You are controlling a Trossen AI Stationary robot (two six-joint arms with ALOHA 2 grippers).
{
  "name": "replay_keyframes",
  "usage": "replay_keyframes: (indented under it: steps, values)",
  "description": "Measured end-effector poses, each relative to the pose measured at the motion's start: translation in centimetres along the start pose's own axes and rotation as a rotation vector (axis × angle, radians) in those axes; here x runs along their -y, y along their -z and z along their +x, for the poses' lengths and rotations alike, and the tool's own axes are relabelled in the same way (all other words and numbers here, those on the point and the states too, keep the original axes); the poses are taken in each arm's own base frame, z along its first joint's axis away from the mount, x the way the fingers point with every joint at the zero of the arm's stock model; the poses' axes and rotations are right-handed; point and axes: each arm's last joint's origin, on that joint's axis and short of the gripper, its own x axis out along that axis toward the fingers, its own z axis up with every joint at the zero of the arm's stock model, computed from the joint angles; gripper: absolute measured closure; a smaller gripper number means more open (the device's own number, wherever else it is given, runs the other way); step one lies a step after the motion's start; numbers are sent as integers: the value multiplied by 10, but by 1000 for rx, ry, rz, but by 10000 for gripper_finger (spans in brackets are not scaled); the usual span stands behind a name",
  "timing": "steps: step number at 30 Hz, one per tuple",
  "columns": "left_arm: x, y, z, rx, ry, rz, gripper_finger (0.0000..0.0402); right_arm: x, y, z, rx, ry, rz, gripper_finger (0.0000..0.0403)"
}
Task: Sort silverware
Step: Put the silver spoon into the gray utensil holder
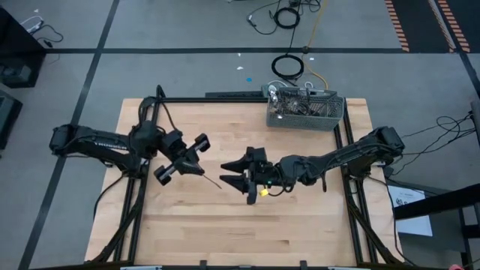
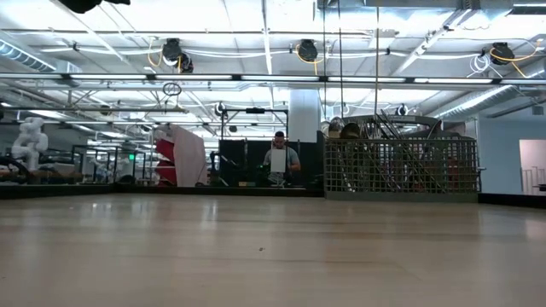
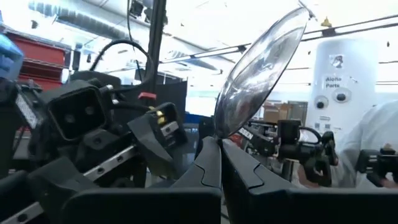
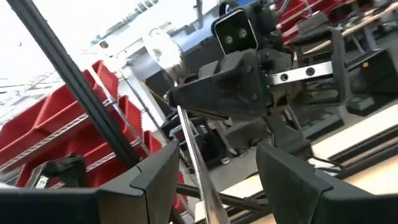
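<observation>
My left gripper hangs above the middle of the table, shut on a shiny spoon. The bowl of the spoon stands up past the fingertips. Its thin handle slants away toward my right gripper. That gripper is open. Its two fingers stand on either side of the handle's free end, and I see no touch. More silverware stands upright in the grey wire-mesh basket at the table's far right. My left gripper pinches the spoon at its neck, just below the bowl, between the two fingertips. The fingers come from the table's left, slanting a little upward, and lie across the spoon. The spoon is lifted clear of the table, with the bowl up and the handle slanting down toward the right.
The basket stands near the far right corner. Bare wooden tabletop lies in front of both arms. Cables lie on the floor behind the table. A person stands far off in the room.
</observation>
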Motion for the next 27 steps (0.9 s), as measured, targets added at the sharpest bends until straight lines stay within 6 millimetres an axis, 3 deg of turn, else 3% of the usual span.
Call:
replay_keyframes:
  steps: [8, 17, 27]
  values:
    - [-4, 13, 6, -3, -152, -163, 402, -1, 0, 0, -17, -32, -3, 200]
    - [-13, 25, 5, -42, -327, -287, 402, 3, 13, 2, -38, 43, -93, 200]
    - [-15, 26, 4, -42, -379, -294, 402, 16, 12, 6, -60, 110, -90, 200]
